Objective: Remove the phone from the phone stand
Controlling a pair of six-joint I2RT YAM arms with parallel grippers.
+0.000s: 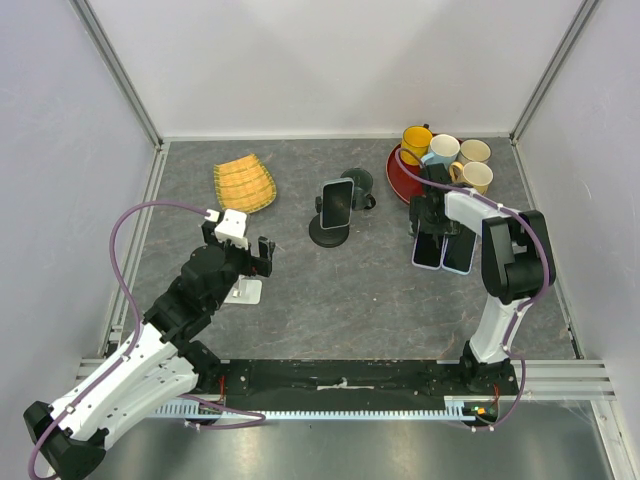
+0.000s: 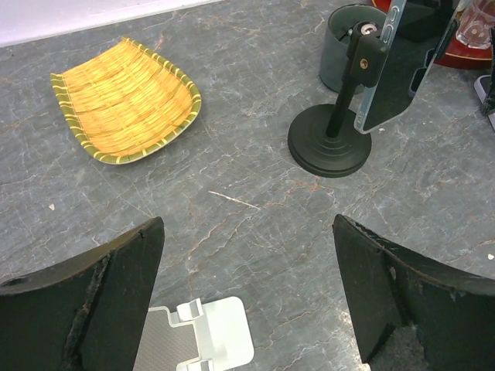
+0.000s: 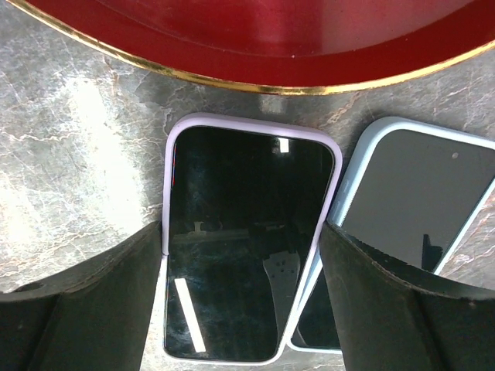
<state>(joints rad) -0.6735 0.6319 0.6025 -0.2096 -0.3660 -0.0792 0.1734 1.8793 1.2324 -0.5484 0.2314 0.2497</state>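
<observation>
A phone (image 1: 337, 202) in a pale case sits clamped on a black phone stand (image 1: 329, 236) at the table's middle; the left wrist view shows it (image 2: 394, 66) on the stand's post and round base (image 2: 329, 143). My left gripper (image 1: 243, 262) is open and empty (image 2: 247, 294), left of and short of that stand, above a small white stand (image 2: 209, 332). My right gripper (image 1: 432, 222) is at the right, its fingers (image 3: 116, 301) open on either side of a lilac-cased phone (image 3: 247, 232) lying flat on the table.
A blue-cased phone (image 3: 410, 201) lies right beside the lilac one, partly under its edge. A red tray (image 1: 400, 175) with several mugs (image 1: 445, 150) stands behind them. A yellow woven dish (image 1: 245, 183) lies at the back left. A dark cup (image 2: 340, 46) stands behind the black stand.
</observation>
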